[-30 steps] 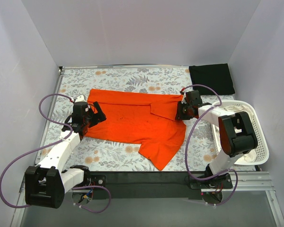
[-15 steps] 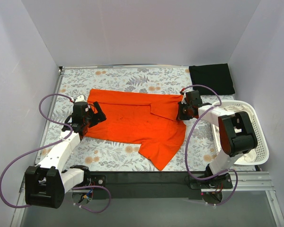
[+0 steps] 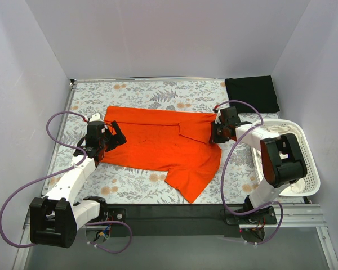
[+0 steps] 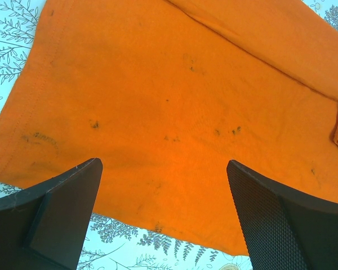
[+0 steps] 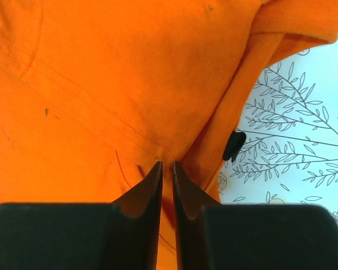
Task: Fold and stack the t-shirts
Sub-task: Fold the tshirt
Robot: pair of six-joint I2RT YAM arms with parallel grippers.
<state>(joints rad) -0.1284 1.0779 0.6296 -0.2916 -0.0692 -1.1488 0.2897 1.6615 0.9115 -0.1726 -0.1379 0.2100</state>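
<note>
The orange t-shirt (image 3: 158, 140) lies spread on the floral table cover, with one part folded over near its right end and a flap hanging toward the front. My left gripper (image 3: 116, 136) is open, its jaws wide apart well above the shirt's left end (image 4: 186, 112); nothing is between them (image 4: 163, 163). My right gripper (image 3: 213, 134) is at the shirt's right edge, its jaws (image 5: 167, 164) nearly closed with nothing pinched between them. The black t-shirt (image 3: 252, 94) lies folded at the back right corner.
A white slatted basket (image 3: 304, 163) stands at the right edge, beside the right arm. White walls enclose the table on three sides. A small black object (image 5: 234, 145) lies on the cover just right of the shirt's edge.
</note>
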